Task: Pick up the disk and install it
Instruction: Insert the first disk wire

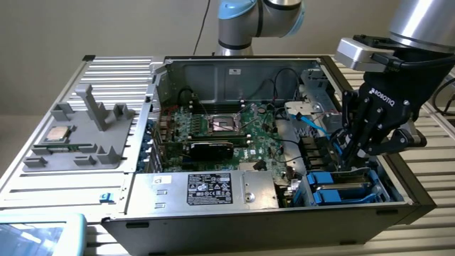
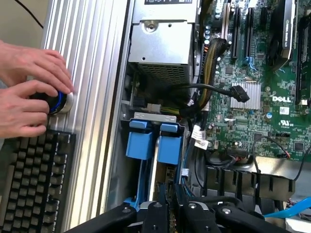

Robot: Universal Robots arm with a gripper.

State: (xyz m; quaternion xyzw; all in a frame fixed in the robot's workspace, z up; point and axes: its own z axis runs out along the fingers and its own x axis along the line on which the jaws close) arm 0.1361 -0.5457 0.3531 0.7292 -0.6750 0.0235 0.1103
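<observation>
- Because the computer case (image 1: 249,218) lies on its side with the panel off, I can reach straight down into it; the drive bay sits in the corner at the exterior view's right.
- Across the floor of the case lies the green motherboard (image 1: 235,128), close to where I work, so its cables pass near my fingers.
- My gripper (image 1: 352,160) hangs low over that bay, pointing down so the narrow slot can take it.
- Standing on edge in the bay is the disk (image 1: 341,188), its blue carrier (image 2: 170,145) lined up with the bay's guides. My fingers (image 2: 155,213) are drawn nearly together at its upper edge. I judge they pinch the carrier rather than hover, since the thin edge is the one part I can reach.
- Outside the case, a person's hands (image 2: 29,97) rest on a round knob beside a keyboard (image 2: 34,174).
</observation>
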